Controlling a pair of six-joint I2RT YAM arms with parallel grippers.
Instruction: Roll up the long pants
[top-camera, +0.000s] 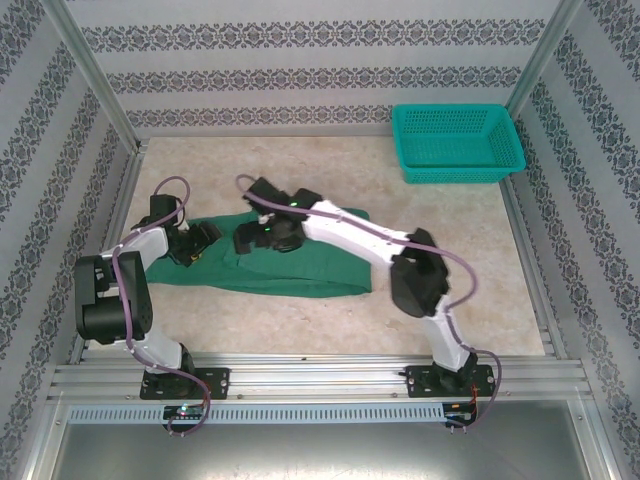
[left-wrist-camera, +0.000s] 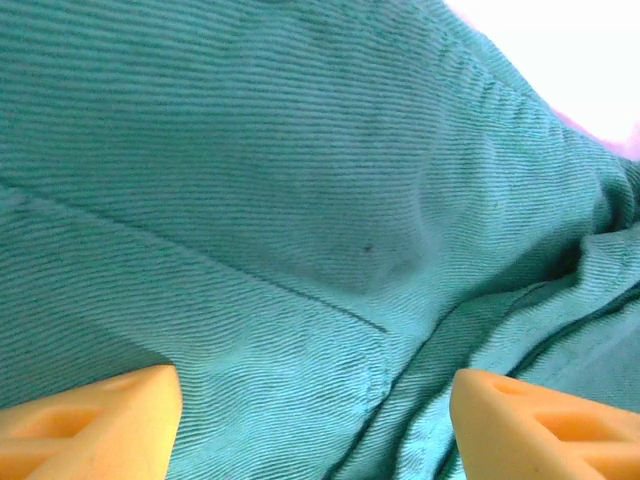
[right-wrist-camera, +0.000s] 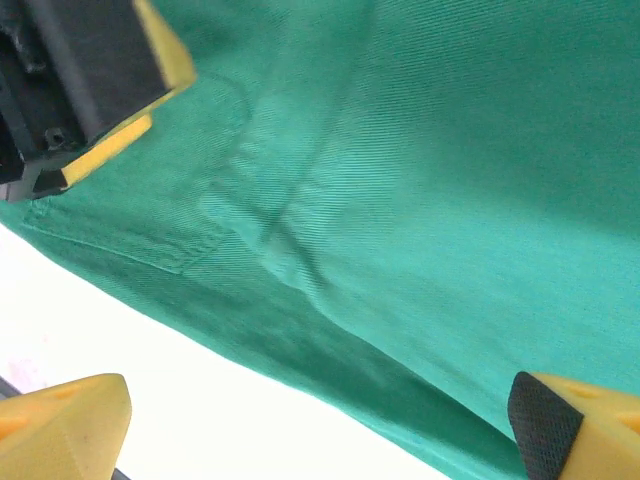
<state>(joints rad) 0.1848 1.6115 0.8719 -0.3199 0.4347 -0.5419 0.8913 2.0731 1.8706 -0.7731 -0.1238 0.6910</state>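
The long pants (top-camera: 300, 272) lie spread across the left-centre of the table (top-camera: 300, 330). I see my left gripper (top-camera: 192, 246) low over one end, fingers apart. My right gripper (top-camera: 255, 236), just beside it, gapes wide and holds nothing. A teal basket (top-camera: 455, 145) stands at the far right.

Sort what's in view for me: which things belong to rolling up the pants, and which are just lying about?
For the job:
- dark green long pants, laid out across the table
- left fingers and right fingers, both open over the cloth

Lying about:
- teal mesh basket, far right corner, apart from the pants
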